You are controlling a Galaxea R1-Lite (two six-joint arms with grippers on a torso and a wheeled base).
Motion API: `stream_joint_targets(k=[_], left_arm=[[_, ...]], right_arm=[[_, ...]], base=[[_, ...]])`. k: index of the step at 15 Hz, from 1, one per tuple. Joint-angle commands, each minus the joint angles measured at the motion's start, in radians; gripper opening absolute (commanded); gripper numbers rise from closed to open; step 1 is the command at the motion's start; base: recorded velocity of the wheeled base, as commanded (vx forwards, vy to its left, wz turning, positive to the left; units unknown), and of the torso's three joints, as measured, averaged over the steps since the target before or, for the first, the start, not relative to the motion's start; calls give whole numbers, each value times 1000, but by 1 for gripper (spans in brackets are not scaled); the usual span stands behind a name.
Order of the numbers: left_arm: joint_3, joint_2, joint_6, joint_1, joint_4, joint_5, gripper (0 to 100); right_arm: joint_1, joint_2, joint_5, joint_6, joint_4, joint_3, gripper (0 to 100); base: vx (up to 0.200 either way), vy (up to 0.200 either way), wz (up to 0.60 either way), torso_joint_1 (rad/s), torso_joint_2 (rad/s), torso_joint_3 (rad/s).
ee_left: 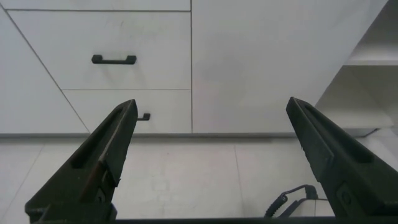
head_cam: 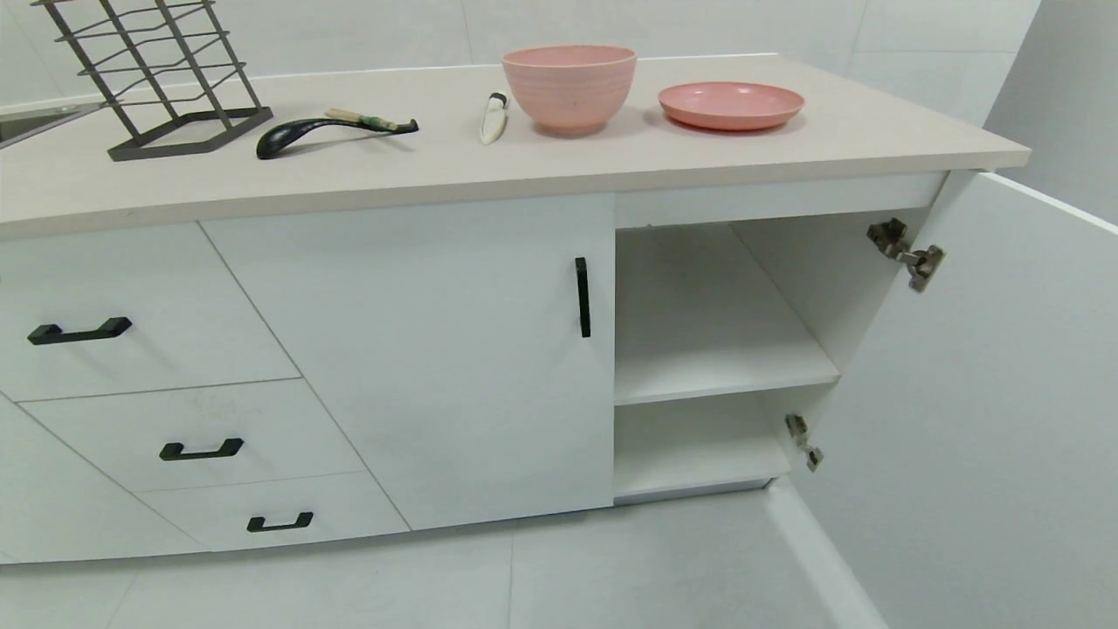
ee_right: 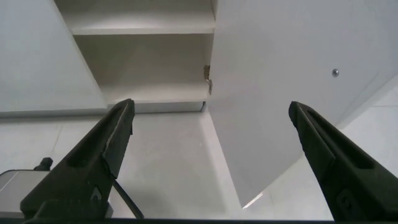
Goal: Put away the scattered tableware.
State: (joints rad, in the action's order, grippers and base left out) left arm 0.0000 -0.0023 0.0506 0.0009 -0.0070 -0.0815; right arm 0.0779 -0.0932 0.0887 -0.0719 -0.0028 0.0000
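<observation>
Bowl (head_cam: 569, 87), plate (head_cam: 730, 105), black spoon (head_cam: 297, 133), white utensil (head_cam: 493, 122): one each on countertop (head_cam: 699, 153).

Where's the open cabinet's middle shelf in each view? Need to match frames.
Head: shelf right of centre, just right of the closed door.
Left wrist: shelf just past the closed door's edge.
Right wrist: shelf between closed door and open door.
Shared landmark: the closed door.

One bowl (head_cam: 569, 87), one plate (head_cam: 730, 105), one black ladle (head_cam: 325, 130)
</observation>
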Motion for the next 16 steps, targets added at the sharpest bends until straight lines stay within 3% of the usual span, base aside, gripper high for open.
stream_joint_targets(k=[1,6,9,16], left_arm=[[0,2,0,1,-1,0,100],[0,2,3,1,-2,-1,100],[0,2,2,1,-1,-1,100],[0,2,3,1,-2,-1,100]], right_arm=[[-1,-2,0,0,-2,0,100],[-1,-2,0,0,0,0,100],[-1,-2,0,0,-2,0,100],[-1,-2,0,0,0,0,100]], base=[[200,0,0,-12,-12,7],[40,0,0,0,0,0],[200,200,0,9,4,1],[0,0,0,0,0,0]])
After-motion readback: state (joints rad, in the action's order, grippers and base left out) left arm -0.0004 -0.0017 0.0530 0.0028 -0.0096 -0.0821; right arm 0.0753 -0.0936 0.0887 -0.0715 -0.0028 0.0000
